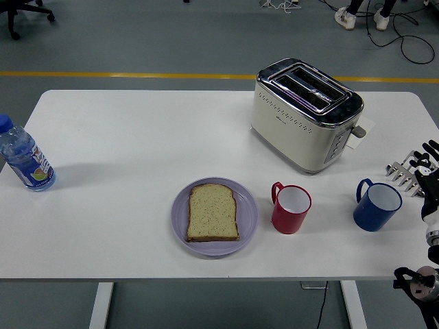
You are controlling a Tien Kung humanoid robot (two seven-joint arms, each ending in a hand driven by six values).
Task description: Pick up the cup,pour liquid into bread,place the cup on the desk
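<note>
A red cup [291, 208] stands upright on the white table [137, 137], just right of a lilac plate [248, 212] that carries a slice of bread [212, 212]. Further right stands a blue cup [376, 204], its handle turned to the left. My right hand [429, 171] reaches in at the right edge, a little right of the blue cup and not touching it; its black fingers [432, 149] are spread and hold nothing. The left arm does not show.
A cream and chrome toaster [306, 114] stands behind the cups. Beside my right hand lies a metal toast rack [405, 173]. At the left edge stands a water bottle [25, 156] with a blue cap. Beyond the table are grey floor and a yellow line.
</note>
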